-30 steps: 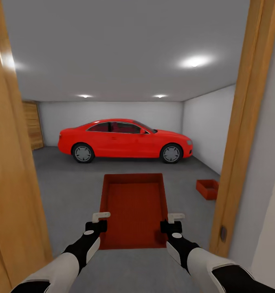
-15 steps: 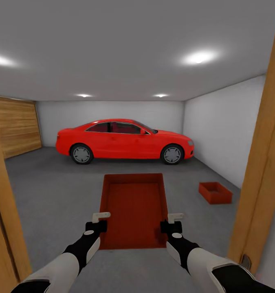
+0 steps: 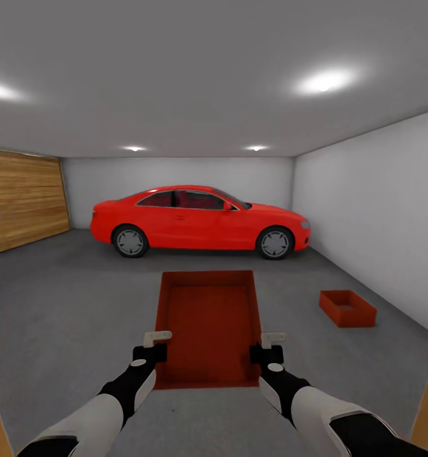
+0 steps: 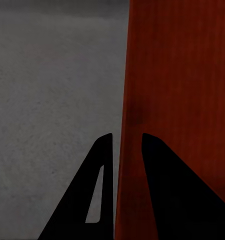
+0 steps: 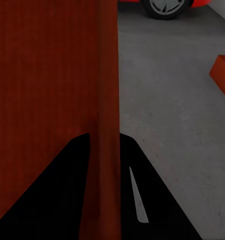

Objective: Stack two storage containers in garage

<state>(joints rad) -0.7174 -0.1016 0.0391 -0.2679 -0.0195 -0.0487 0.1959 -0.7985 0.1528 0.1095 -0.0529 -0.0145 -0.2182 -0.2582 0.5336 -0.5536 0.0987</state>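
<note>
You are in the garage, facing a red car (image 3: 198,222) parked across the far end, with a wood-slat door (image 3: 20,200) on the left wall and a pale wall (image 3: 378,209) on the right.

Carried bin (image 3: 206,327): held out in front of you above the floor (image 3: 68,304), open top up, long axis pointing toward the car. Both arms hold it at its near end, one on each long side.

Left gripper (image 3: 154,346): clamped on the bin's left wall. The left wrist view shows that wall (image 4: 123,150) between the two fingers (image 4: 100,180), one inside the bin and one outside.

Right gripper (image 3: 264,347): clamped on the bin's right wall. The right wrist view shows the wall (image 5: 107,125) pinched between its fingers (image 5: 137,190).

Second bin (image 3: 347,308): resting on the floor near the right wall, well apart from the carried bin, open top up and turned at a slight angle. Its corner (image 5: 223,75) appears in the right wrist view.
</note>
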